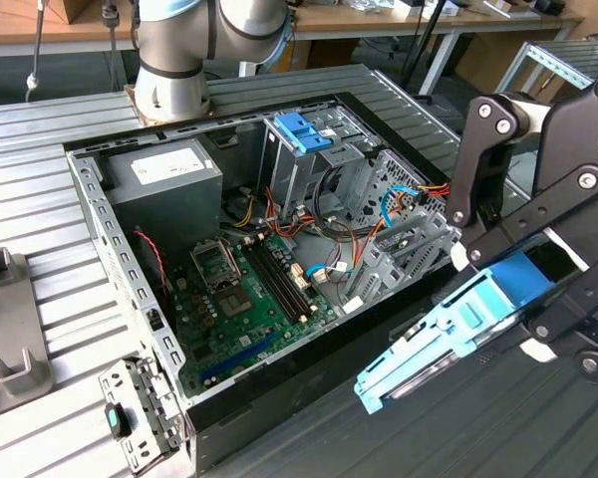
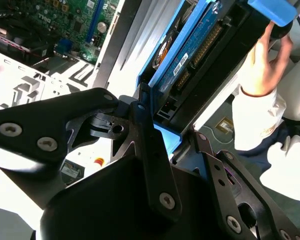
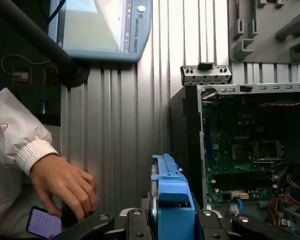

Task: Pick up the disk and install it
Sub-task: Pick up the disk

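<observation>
Evidently the gripper (image 1: 518,284) is clamped on one end of the disk (image 1: 439,339), holding it tilted in the air just outside the open case (image 1: 100,214), probably so its free end can enter the cage (image 1: 407,249).

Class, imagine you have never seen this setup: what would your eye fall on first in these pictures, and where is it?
The bright blue-railed disk stands out first, clamped in the black gripper beside the open computer case, at the exterior view's right. Next comes the green motherboard inside the case, and in the first wrist view a person's hand at the edge of the ribbed table.
</observation>
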You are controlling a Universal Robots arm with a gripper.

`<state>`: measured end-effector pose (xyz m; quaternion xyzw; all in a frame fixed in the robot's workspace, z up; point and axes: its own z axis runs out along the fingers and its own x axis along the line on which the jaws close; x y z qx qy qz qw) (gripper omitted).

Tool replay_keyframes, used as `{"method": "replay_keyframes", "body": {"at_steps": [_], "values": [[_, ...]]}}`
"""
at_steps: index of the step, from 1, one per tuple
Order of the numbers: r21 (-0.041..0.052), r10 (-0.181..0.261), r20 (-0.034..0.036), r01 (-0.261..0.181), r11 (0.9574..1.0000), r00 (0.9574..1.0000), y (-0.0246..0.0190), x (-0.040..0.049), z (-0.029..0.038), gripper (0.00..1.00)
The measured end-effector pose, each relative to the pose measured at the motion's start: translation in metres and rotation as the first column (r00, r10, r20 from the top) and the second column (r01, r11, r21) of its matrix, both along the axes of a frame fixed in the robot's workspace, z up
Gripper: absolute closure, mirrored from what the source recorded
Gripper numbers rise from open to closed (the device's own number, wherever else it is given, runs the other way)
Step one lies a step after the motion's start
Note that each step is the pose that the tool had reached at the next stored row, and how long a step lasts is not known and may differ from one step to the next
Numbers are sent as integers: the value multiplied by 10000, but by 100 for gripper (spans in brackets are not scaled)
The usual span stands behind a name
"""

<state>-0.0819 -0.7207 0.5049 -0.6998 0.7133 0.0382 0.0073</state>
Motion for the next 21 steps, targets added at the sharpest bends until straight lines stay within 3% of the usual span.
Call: {"method": "replay_keyframes", "body": {"at_steps": [21], "values": [[-1,1,0,-1,10000,10000,-188,59,-15,63]]}}
